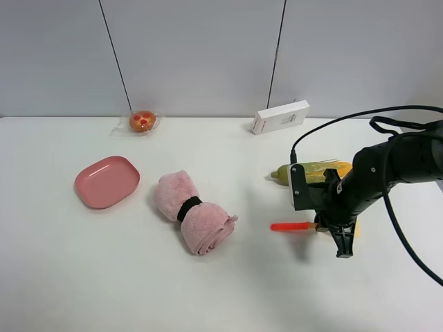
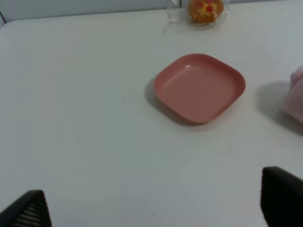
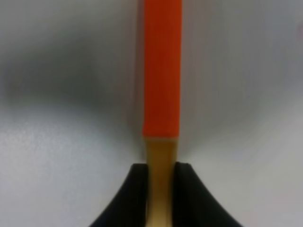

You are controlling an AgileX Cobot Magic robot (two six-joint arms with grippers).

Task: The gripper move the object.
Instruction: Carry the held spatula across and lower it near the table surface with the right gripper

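Observation:
The toy spatula point(image 1: 293, 226) has a red-orange handle pointing left and a pale yellow blade mostly hidden under my right gripper point(image 1: 325, 226). In the right wrist view the gripper point(image 3: 161, 189) is shut on the spatula point(image 3: 162, 71), its dark jaws pressing the pale neck just below the handle. The spatula sits low over the white table, at the right. My left gripper point(image 2: 151, 203) is open and empty, with only two dark fingertips point(image 2: 28, 210) showing above bare table; it does not show in the exterior high view.
A green-and-yellow corn cob point(image 1: 311, 171) lies just behind my right arm. A rolled pink towel point(image 1: 192, 211) with a black band lies mid-table. A pink plate point(image 1: 106, 181) point(image 2: 199, 87), a wrapped pastry point(image 1: 142, 122) point(image 2: 205, 9) and a white box point(image 1: 280, 116) stand farther off.

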